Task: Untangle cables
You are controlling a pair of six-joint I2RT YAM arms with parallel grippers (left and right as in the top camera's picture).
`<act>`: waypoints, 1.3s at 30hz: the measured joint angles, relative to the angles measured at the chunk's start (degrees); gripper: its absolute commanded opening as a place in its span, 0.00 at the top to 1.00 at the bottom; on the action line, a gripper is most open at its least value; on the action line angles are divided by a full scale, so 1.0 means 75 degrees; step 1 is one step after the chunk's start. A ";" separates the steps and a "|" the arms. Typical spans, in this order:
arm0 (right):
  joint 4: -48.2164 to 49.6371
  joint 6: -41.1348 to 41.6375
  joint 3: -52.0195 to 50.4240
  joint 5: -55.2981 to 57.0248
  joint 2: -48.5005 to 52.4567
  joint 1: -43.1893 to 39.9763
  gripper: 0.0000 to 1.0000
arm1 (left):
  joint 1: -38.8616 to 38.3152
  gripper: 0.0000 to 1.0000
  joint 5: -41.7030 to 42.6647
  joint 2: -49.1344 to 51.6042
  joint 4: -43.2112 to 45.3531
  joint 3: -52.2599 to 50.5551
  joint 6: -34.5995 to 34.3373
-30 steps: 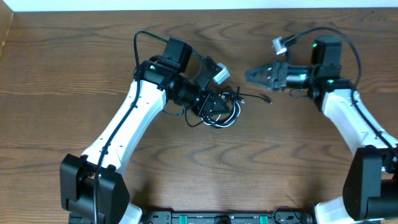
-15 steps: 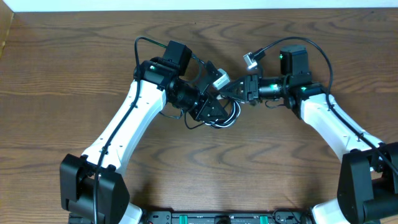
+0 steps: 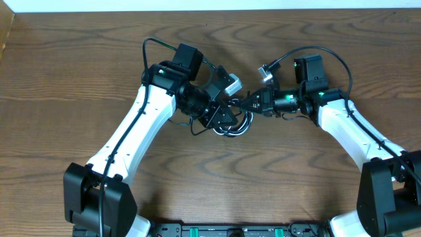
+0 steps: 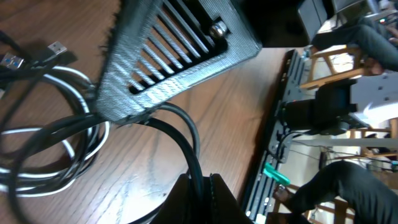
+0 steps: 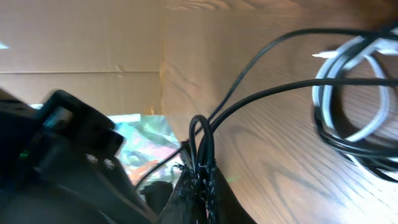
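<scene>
The cables [image 3: 234, 123], black ones and a white one, hang tangled in the air between both arms. My left gripper [image 3: 222, 116] is over the tangle, shut on a black cable [image 4: 189, 140] that runs up between its fingers. White loops [image 4: 74, 165] and small plug ends [image 4: 55, 48] hang beyond it. My right gripper [image 3: 246, 103] reaches in from the right and is shut on a bent loop of black cable [image 5: 202, 134]. The coiled white cable [image 5: 339, 115] and more black strands [image 5: 273, 93] hang past it. The right gripper's ribbed finger [image 4: 171, 59] hangs just above the left gripper.
The wooden table [image 3: 296, 184] stretches beneath the tangle. A cardboard wall [image 5: 81, 43] stands at the table's left side. A black rail [image 3: 230, 230] runs along the front edge. The two wrists are very near each other.
My right gripper has swung left from well apart to the tangle and shut on a black cable. The left gripper has stayed shut on its cable, shifting only slightly.
</scene>
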 measured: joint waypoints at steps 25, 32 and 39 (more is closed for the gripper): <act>-0.0055 -0.0956 -0.0006 0.1221 0.0000 -0.2667 0.87 | 0.0000 0.93 -0.0726 0.0055 -0.0495 -0.0006 -0.0006; -0.0516 -0.1122 -0.0009 0.0632 0.0000 -0.2433 0.64 | 0.0000 0.57 -0.0726 0.0055 -0.0224 -0.0006 -0.0020; -0.0516 -0.1125 -0.0009 0.0519 0.0000 -0.1947 0.68 | 0.0000 0.48 -0.0726 0.0055 -0.0111 -0.0006 -0.0163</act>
